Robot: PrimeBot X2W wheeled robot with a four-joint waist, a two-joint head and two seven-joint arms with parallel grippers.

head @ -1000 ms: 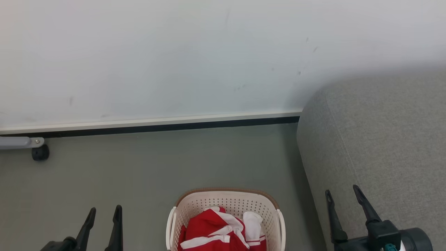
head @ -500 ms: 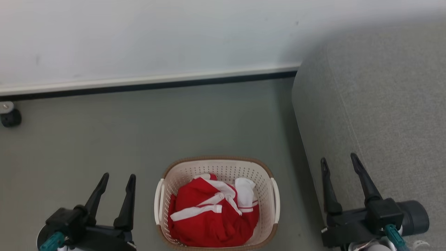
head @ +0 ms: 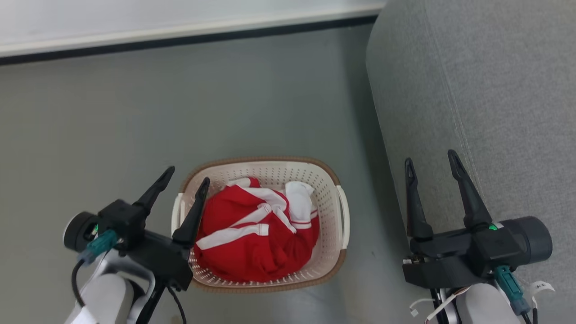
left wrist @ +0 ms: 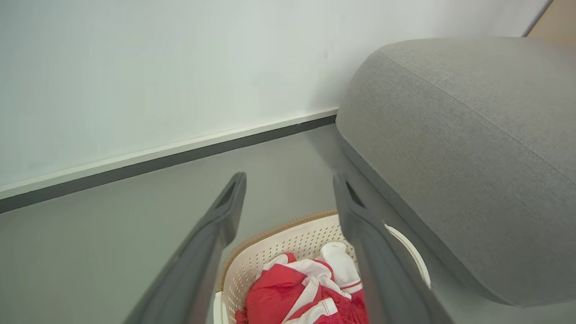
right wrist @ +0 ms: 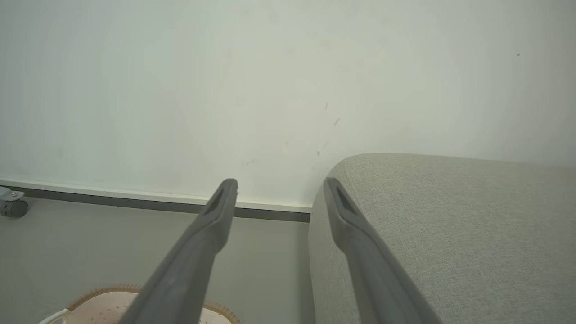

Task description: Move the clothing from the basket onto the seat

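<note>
The clothing (head: 252,238), bright red with white stripes and a white panel, lies crumpled in a heap inside the basket (head: 325,198); it covers most of the bottom and sits wholly within the rim. The basket is a cream oval with small holes in its sides, a brown rim and a white handle at each side; it stands on the grey floor (head: 135,112), near the seat (head: 495,90), with a strip of floor between them. The seat is a big light-grey fabric cushion with a rounded edge and a stitched seam; it rises on the robot's right.

The left gripper (head: 188,174) hovers at the basket's left side, its two dark fingers spread apart and holding nothing; in the head view one finger crosses the left handle and rim toward the red cloth, the other points out over the floor. In the left wrist view the same fingers frame the far end of the basket, with red and white cloth below them.

The right gripper (head: 429,157) is held at the seat's near edge, fingers likewise spread and empty; one lies over the cushion's side, the other over its top beside the seam.

Behind everything runs a white wall (right wrist: 180,90) with a pale skirting board (head: 180,33) above a dark strip; in the right wrist view a small castor wheel (right wrist: 13,208) sits at the wall's foot.
</note>
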